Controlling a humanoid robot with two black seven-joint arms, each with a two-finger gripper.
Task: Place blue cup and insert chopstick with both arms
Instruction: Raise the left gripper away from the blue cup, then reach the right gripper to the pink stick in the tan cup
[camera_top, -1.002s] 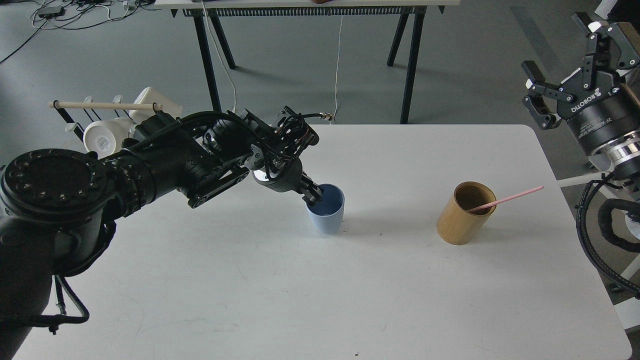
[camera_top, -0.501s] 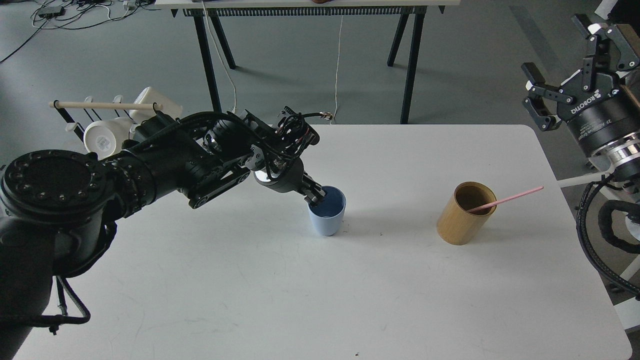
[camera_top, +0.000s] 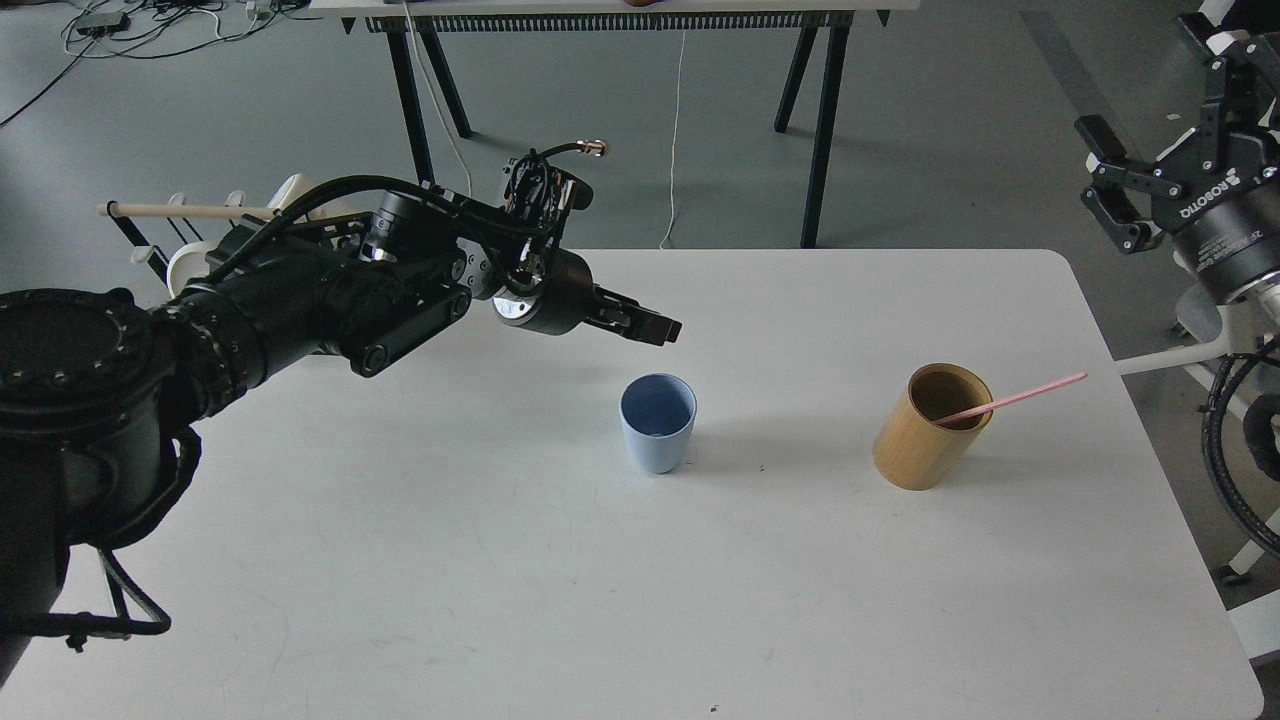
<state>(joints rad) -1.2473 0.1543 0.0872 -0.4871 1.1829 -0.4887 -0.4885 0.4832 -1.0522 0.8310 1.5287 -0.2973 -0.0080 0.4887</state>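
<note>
the white table (camera_top: 500, 560) fills most of the frame and gives a bare, flat surface for the work, with the task things set apart along its middle so each arm has its own reach. the left arm (camera_top: 300, 300) comes in from the left edge and stretches across the upper left of the table; its left gripper (camera_top: 655, 328) hangs in the air above and a little left of the blue cup (camera_top: 658, 422), holding nothing, its two fingers lying close together and pointing right, though seen side-on so the exact gap is hard to read. the right gripper (camera_top: 1150, 190) sits high at the upper right corner, off the table edge, its fingers spread wide and empty, which reads as waiting for its turn. the bamboo cylinder (camera_top: 932, 426) stands in the right centre of the frame, tilted slightly, serving as a holder for the stick. the blue cup stands upright on its narrow base in the centre, mouth open upward, touched by nothing, so the placing step looks done and the opening is free to receive the stick. the chopstick (camera_top: 1030, 394) leans in the bamboo cylinder, lower end inside, upper end poking out past the rim toward the right edge, which offers the right gripper a free length to pinch. behind the left arm at upper left, a black wire rack (camera_top: 140, 240) with white mugs is partly hidden.
</note>
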